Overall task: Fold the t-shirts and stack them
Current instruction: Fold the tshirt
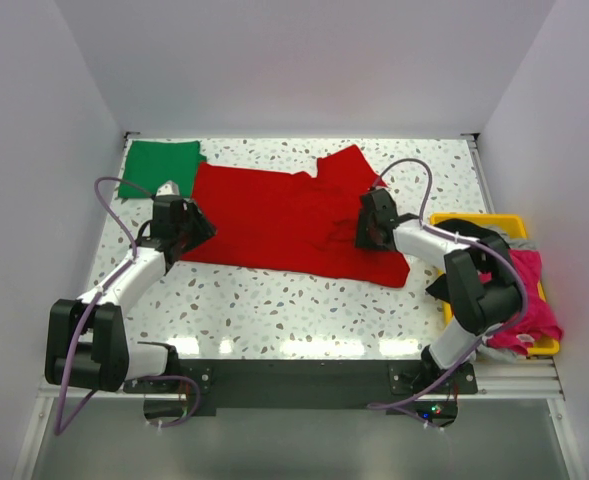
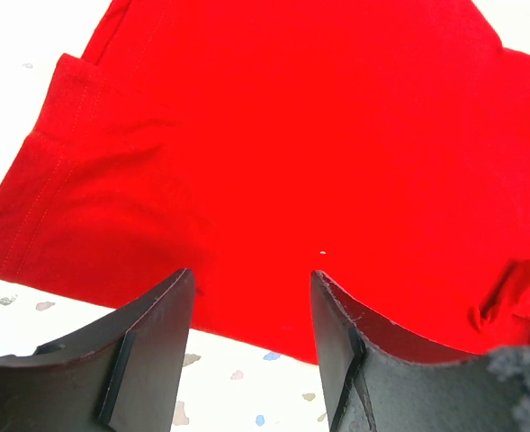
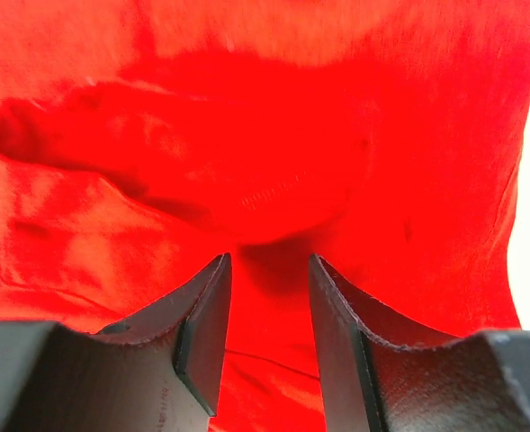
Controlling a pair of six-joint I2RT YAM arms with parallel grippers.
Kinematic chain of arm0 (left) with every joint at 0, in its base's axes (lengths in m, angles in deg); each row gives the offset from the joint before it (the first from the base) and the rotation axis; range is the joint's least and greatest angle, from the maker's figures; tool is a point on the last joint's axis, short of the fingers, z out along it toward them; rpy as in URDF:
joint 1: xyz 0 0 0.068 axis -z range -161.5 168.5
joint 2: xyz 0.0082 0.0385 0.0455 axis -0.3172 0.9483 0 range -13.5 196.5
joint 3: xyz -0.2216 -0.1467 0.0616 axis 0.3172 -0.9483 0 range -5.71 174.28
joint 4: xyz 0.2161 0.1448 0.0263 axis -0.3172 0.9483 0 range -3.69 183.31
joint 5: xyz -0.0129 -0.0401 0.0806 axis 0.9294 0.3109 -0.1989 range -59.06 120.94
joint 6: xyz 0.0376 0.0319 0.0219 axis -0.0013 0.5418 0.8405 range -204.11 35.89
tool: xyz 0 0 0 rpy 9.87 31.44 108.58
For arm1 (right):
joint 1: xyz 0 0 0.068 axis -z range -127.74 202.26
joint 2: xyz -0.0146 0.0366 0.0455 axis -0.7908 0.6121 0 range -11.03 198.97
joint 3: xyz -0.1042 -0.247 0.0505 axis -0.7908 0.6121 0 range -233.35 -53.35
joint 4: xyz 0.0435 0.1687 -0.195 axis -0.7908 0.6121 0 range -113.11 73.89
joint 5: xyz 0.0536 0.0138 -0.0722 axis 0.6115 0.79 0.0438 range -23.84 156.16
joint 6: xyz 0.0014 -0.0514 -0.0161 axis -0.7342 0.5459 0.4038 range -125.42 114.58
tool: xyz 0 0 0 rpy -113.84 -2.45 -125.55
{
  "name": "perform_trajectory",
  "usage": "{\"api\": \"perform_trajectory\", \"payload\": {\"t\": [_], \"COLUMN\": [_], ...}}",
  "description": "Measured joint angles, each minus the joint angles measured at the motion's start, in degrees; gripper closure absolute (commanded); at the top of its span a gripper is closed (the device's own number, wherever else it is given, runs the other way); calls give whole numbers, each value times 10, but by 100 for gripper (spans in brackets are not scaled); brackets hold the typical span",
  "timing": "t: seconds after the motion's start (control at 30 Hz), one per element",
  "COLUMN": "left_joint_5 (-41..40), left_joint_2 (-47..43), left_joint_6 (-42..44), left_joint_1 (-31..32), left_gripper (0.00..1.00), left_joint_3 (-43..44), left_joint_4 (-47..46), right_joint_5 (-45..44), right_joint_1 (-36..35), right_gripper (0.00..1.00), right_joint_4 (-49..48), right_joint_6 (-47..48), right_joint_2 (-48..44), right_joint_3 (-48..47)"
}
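A large red t-shirt (image 1: 284, 220) lies spread across the middle of the table. A folded green t-shirt (image 1: 157, 166) lies at the far left corner. My left gripper (image 1: 196, 228) is open at the red shirt's left edge; in the left wrist view its jaws straddle the cloth's near hem (image 2: 247, 315), with nothing held. My right gripper (image 1: 360, 232) is partly closed low over the shirt's right part; in the right wrist view wrinkled red cloth (image 3: 247, 180) fills the gap ahead of the jaws, not pinched.
A yellow tray (image 1: 519, 222) stands at the right edge, holding magenta (image 1: 534, 300) and dark garments. White walls close in the table on three sides. Speckled tabletop (image 1: 274, 310) shows near the shirt's front hem.
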Motion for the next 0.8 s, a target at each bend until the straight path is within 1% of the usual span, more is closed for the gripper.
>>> {"api": "perform_trajectory", "payload": {"t": [0.17,0.5,0.8], "left_joint_5": [0,1,1], "left_joint_2": [0,0,1], "left_joint_6": [0,0,0], "left_joint_1": [0,0,0], "left_gripper": [41,41,41], "left_joint_3": [0,0,0], "left_joint_4": [0,-4,-4], "right_joint_5": [-3,0,22], "right_joint_1": [-2,-3,-12], "right_gripper": [57,56,56], "right_joint_4": [1,4,0], "right_joint_6": [0,4,11], "right_joint_2": [15,82,135], "right_joint_3": [-33,-100,-190]}}
